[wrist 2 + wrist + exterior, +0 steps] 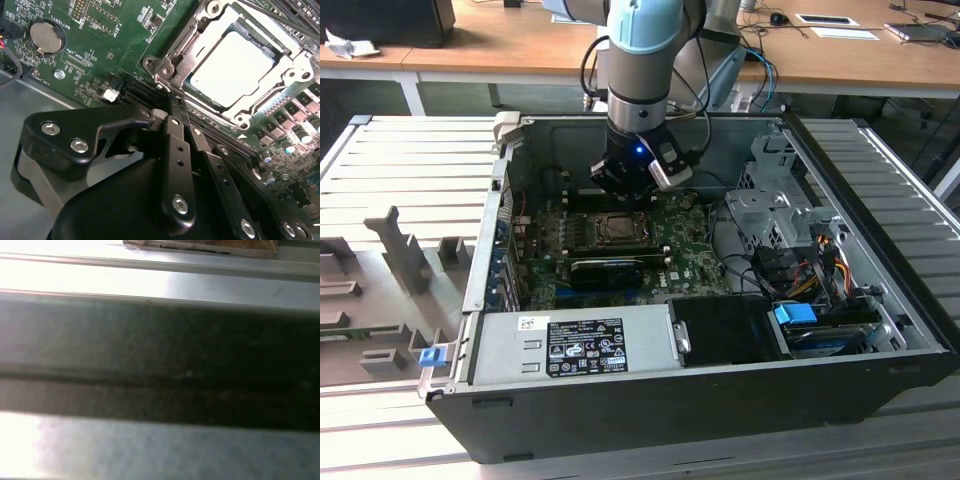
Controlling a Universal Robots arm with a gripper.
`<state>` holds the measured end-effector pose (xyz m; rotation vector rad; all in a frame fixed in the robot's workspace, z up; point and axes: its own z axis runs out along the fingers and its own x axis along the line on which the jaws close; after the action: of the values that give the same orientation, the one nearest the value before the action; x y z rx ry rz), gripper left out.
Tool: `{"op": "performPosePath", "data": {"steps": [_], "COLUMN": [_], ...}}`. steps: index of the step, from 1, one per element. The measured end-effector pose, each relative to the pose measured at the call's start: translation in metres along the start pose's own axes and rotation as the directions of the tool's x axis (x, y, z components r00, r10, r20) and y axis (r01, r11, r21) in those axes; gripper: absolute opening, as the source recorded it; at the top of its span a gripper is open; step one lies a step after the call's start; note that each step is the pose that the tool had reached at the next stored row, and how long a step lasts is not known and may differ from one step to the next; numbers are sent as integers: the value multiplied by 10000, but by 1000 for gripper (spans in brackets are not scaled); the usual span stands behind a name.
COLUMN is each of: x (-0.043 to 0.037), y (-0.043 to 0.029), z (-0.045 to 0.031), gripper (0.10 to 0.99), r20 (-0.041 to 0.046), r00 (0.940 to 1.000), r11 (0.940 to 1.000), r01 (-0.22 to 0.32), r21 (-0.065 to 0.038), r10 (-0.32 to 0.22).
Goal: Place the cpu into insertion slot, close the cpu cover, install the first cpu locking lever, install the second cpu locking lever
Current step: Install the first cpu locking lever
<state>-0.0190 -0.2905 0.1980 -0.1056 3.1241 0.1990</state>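
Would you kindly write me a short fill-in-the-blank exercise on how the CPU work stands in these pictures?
1. In the second wrist view the cpu already lies in the insertion ____.
2. The cpu cover is ____ over the chip, framing its pale top.
3. The round coin cell battery sits on the ____ motherboard.
4. In the exterior view the gripper hangs above the socket inside the open computer ____.

Missing words: slot; closed; green; case

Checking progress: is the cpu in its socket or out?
In: the cpu lies flat inside the insertion slot, with the cpu cover framing it.
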Motion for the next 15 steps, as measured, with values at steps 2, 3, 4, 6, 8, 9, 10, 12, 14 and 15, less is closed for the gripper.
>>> {"op": "performPosePath", "data": {"steps": [2,3,4,6,8,9,10,12,14,15], "x": [0,0,0,-3,-4,-4,-3,5,25,64], "y": [-2,-3,-3,4,13,15,20,29,37,49], "z": [-1,1,-3,-24,-85,-115,-152,-218,-273,-339], "gripper": [106,106,106,106,106,106,106,106,106,106], "r20": [0,4,3,17,14,13,12,11,11,21], "r00": [10000,10000,10000,10000,10000,10000,10000,10000,10000,10000], "r11": [10000,10000,10000,10000,10000,10000,10000,10000,10000,10000], "r01": [1,2,2,3,3,3,3,3,4,4], "r21": [-2,-6,-4,-22,-18,-14,-14,-13,-13,-13], "r10": [-1,-2,-2,-3,-3,-3,-3,-3,-4,-4]}}
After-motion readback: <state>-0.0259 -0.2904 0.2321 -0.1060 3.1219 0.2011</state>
